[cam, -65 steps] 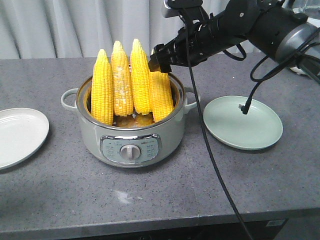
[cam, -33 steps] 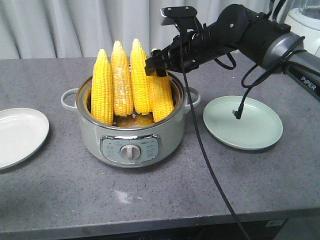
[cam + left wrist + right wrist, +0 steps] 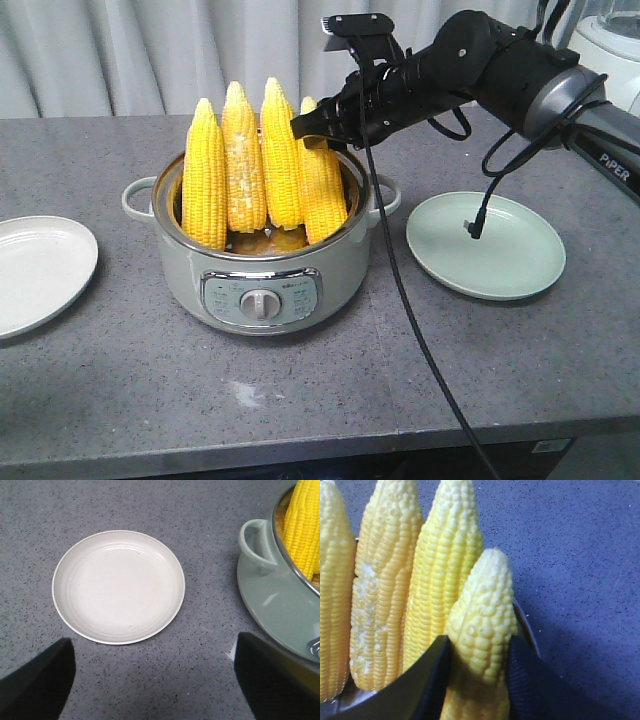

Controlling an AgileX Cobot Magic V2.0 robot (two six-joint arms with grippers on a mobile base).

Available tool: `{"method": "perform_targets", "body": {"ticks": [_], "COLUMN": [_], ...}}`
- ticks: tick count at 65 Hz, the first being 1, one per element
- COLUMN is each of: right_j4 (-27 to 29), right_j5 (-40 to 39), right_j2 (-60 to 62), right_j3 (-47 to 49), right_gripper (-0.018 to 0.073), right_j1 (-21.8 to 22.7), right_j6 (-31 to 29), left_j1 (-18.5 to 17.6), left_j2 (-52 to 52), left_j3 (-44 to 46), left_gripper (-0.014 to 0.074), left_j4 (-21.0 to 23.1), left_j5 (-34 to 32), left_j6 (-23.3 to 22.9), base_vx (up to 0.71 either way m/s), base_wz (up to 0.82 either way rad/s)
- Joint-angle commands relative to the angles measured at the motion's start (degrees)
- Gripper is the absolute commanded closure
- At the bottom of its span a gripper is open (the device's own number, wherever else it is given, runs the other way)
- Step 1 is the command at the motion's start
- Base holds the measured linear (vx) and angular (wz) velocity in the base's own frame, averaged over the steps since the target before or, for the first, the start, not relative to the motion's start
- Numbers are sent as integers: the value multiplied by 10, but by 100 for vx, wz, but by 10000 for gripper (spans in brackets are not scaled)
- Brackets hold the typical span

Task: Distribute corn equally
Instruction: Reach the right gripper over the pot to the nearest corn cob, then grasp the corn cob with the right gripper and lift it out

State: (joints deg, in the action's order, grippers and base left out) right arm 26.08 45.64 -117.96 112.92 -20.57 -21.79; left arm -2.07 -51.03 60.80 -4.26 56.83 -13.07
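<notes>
We see a grey bench (image 3: 120,400) running the full width, with a curtain behind its back edge. The black right arm (image 3: 500,60) reaches in from the bench's right end towards the middle, a cable (image 3: 420,320) hanging from it down to the front edge. A pale green pot (image 3: 260,280) with a dial on its front stands in the middle of the bench. To its right, apart from it, lies a green plate (image 3: 490,250). A white plate (image 3: 40,270) lies at the left end, well apart from the pot.

The corn (image 3: 245,160) is in the pot: four cobs stand upright side by side, tips up, rising well above the rim. More yellow shows low in the pot in front of them, though we cannot tell what it is.

The right gripper (image 3: 312,128) is clamped on the right cob (image 3: 485,610) just below its tip, one finger (image 3: 427,680) pressing each side. That cob leans against its neighbour.

The left gripper (image 3: 152,642) hangs in front of the white plate, its fingers spread wide with nothing between them.
</notes>
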Motion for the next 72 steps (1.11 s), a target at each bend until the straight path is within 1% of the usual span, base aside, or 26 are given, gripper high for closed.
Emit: {"method": "perform_targets", "body": {"ticks": [1, 11, 28, 38, 42, 45, 51, 63, 72], "right_j4": [13, 11, 9, -4, -8, -8, -8, 0, 3], "right_j5": [-26, -21, -21, -17, -9, 0, 28, 103, 171], "right_j2": [39, 57, 122, 168, 188, 202, 223, 229, 209], "right_j3": [21, 21, 21, 21, 21, 21, 21, 21, 20], "right_gripper": [455, 452, 447, 445, 445, 442, 440, 438, 435], "right_j1": [3, 4, 4, 4, 11, 20, 53, 149, 210], "right_j6": [-6, -6, -6, -2, 2, 10, 28, 44, 44], "left_j1": [-1, -1, -1, -1, -1, -1, -1, -1, -1], "left_j2": [1, 1, 1, 1, 1, 1, 1, 1, 1], "left_j3": [19, 19, 19, 19, 19, 19, 19, 19, 19], "left_gripper": [-10, -10, -10, -10, -10, -10, -10, -10, -10], "left_j4": [1, 1, 1, 1, 1, 1, 1, 1, 1], "left_j5": [-31, -31, -31, -30, -30, -30, -30, -30, -30], "left_j6": [-5, -5, -5, -5, -5, -5, -5, -5, -5], "base_vx": [0, 0, 0, 0, 0, 0, 0, 0, 0], "base_wz": [0, 0, 0, 0, 0, 0, 0, 0, 0]}}
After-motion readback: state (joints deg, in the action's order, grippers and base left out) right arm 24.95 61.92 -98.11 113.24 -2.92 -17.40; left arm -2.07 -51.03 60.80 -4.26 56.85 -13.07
